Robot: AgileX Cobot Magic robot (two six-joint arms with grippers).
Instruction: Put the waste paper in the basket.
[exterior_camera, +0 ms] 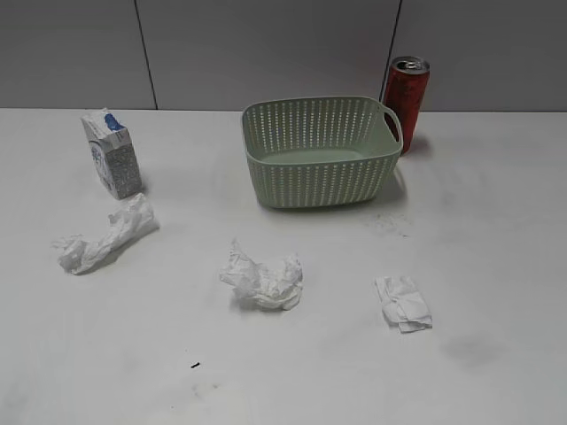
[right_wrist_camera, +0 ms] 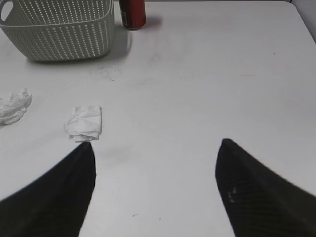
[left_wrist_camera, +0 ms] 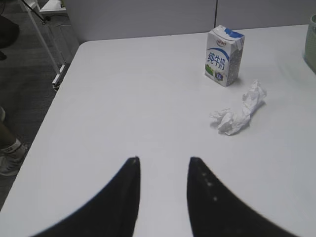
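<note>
The pale green basket [exterior_camera: 321, 150] stands at the back middle of the table and looks empty; it also shows in the right wrist view [right_wrist_camera: 59, 24]. Three white paper wads lie on the table in front of it: an elongated one [exterior_camera: 106, 235] at the left, seen in the left wrist view [left_wrist_camera: 240, 111]; a bulky one [exterior_camera: 263, 277] in the middle, at the right wrist view's left edge [right_wrist_camera: 14, 105]; a small flat one [exterior_camera: 403, 303] at the right [right_wrist_camera: 85, 122]. My left gripper [left_wrist_camera: 163, 160] is open and empty. My right gripper [right_wrist_camera: 155, 144] is open and empty. Neither arm shows in the exterior view.
A white-and-blue milk carton [exterior_camera: 112, 152] stands at the back left, just behind the elongated wad [left_wrist_camera: 224, 55]. A red drink can [exterior_camera: 407, 91] stands right behind the basket's right end [right_wrist_camera: 132, 13]. The table's left edge [left_wrist_camera: 59, 94] drops to the floor.
</note>
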